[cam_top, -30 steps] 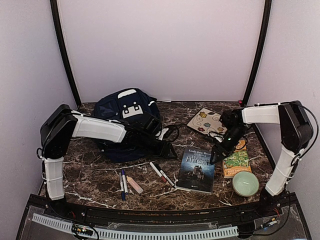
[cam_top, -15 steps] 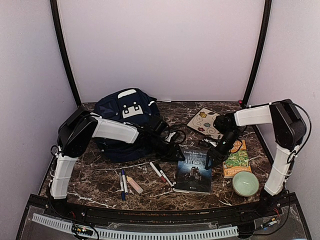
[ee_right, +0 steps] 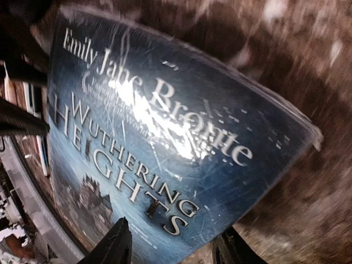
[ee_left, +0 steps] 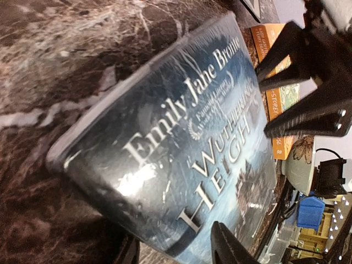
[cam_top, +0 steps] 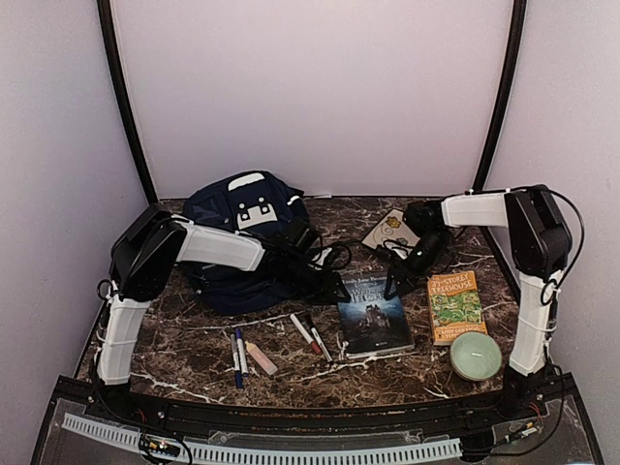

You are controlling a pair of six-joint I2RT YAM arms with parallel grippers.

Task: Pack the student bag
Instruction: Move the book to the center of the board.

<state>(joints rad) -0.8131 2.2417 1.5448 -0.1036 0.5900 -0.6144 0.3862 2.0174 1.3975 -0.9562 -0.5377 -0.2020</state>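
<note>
Top external view: the student bag point(cam_top: 242, 225) lies at the far left of the marble table point(cam_top: 184, 329), white patch uppermost, where it was one second ago. The left arm point(cam_top: 218, 249) crosses its near side and hides that part of the fabric. Just right of the bag, the left gripper point(cam_top: 332, 284) sits at the far left corner of the dark blue book point(cam_top: 376, 318). The right gripper point(cam_top: 394, 285) sits at the far right corner.

Changes over the last second:
- the book has shifted toward the far side and turned, so its long edges run nearly straight away from the arm bases
- the right arm point(cam_top: 475, 208) has swung off the orange book point(cam_top: 455, 306), which now shows in full
- the left arm's shoulder has moved inward

Jaw condition: in each wrist view the fingers stand partly apart with a side edge of the book between them. Whether the pads press on it cannot be confirmed.

Limits of visibility:
- the patterned card point(cam_top: 389, 228) is partly covered by the right arm
- the right wrist view is blurred beyond the book cover
- the book's near end is cut off in both wrist views

The green bowl point(cam_top: 476, 356), pens point(cam_top: 237, 356) and markers point(cam_top: 312, 335) lie well apart from the bag, toward the near edge
</note>
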